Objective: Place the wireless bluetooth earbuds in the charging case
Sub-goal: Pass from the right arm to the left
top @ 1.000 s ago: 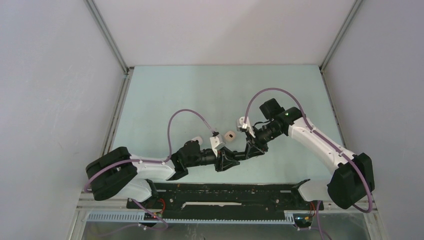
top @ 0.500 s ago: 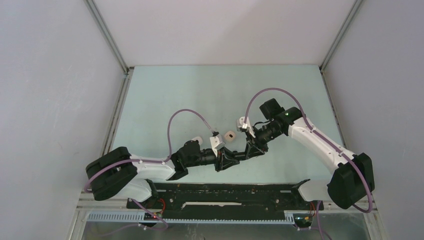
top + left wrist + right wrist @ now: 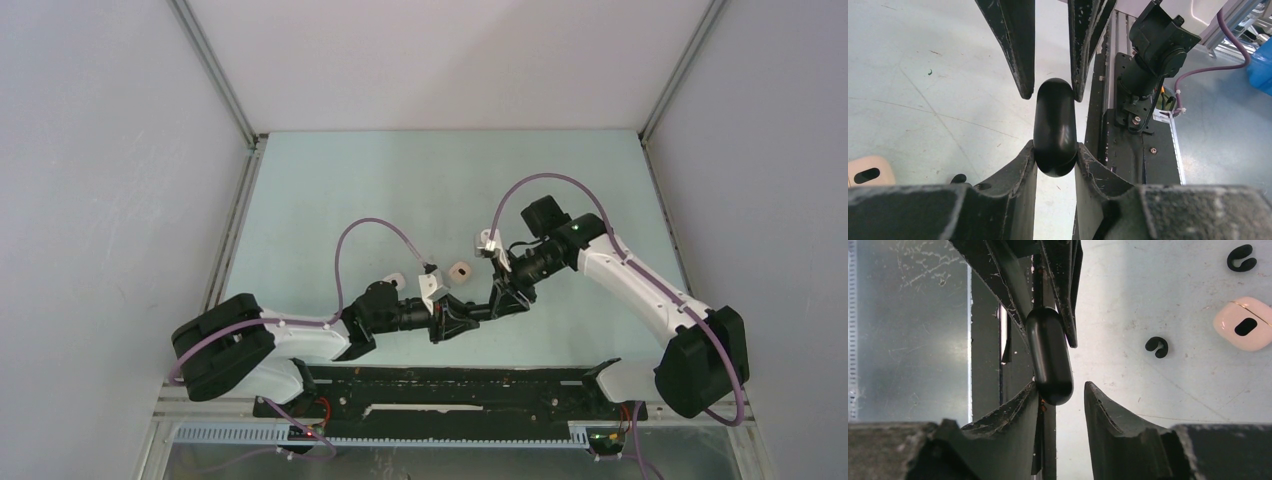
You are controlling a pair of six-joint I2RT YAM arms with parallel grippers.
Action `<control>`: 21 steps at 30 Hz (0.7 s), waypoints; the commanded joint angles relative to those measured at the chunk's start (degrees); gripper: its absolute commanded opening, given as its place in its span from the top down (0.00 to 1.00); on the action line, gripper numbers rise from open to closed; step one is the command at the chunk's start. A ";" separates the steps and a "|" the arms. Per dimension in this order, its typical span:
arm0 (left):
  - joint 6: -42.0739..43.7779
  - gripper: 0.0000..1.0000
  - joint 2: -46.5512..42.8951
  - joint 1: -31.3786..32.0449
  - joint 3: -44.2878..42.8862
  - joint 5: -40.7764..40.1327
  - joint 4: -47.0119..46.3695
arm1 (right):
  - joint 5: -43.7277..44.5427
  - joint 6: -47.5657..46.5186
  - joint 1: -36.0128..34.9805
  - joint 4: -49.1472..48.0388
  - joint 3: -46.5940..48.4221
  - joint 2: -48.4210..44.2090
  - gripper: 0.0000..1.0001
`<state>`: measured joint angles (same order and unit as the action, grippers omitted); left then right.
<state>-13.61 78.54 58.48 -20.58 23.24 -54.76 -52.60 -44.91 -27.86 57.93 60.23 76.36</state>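
Case [image 3: 1055,127] pinched in left gripper [image 3: 1055,148], right gripper [image 3: 1060,386] parted around its tip

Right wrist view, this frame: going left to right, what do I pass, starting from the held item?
black case → lower black C-shaped piece → pink case
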 commanded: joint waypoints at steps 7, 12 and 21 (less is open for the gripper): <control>2.79 1.00 0.14 1.46 0.14 2.15 -2.97 | -7.39 4.03 4.72 -1.28 3.14 0.29 0.58; 2.38 1.00 -0.10 1.46 0.61 1.67 -3.55 | -10.20 3.90 6.70 -0.86 3.13 -0.75 0.57; 1.61 1.00 -0.02 1.38 1.39 -0.07 -4.70 | -20.82 2.52 15.98 2.15 4.39 -4.57 0.55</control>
<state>-12.93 78.76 59.72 -19.66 24.03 -55.61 -65.63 -41.56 -15.86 58.85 62.41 75.16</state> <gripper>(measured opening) 0.319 0.443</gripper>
